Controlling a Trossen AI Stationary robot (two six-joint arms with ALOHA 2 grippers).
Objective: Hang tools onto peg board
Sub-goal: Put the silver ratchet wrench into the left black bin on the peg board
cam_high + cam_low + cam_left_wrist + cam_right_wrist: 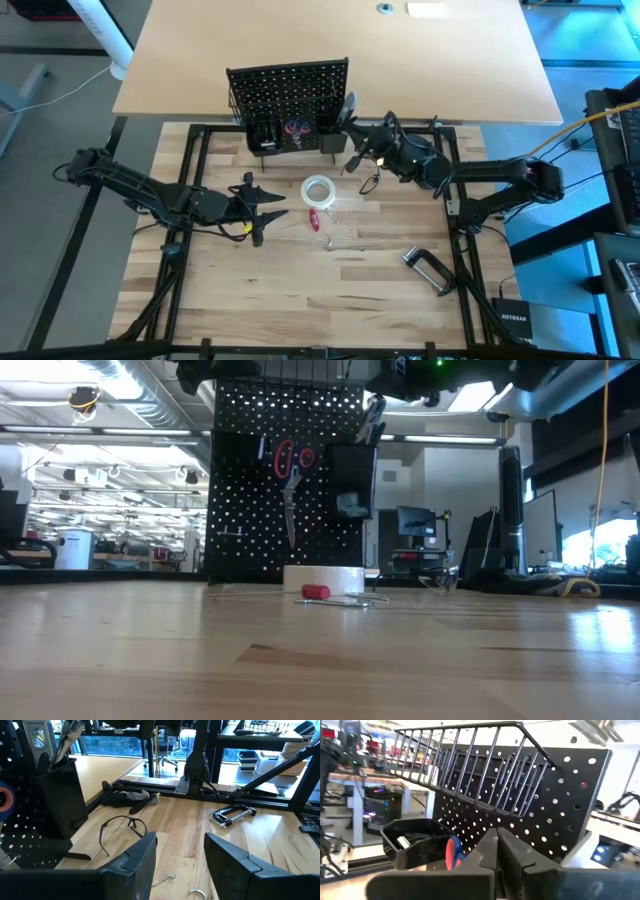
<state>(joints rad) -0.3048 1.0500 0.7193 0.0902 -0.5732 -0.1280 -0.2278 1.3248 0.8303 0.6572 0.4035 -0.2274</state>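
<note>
My low view shows the red-handled scissors [291, 470] hanging on the peg board [250, 510] beside a black cup [352, 478]. My right gripper [498, 851] sits by the board, fingers closed, empty. My left gripper [180, 857] hovers open near the tape roll [318, 190]; the C-clamp [428, 268] lies well apart.

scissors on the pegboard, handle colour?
Red handles on the scissors; clearest in the low view.
</note>
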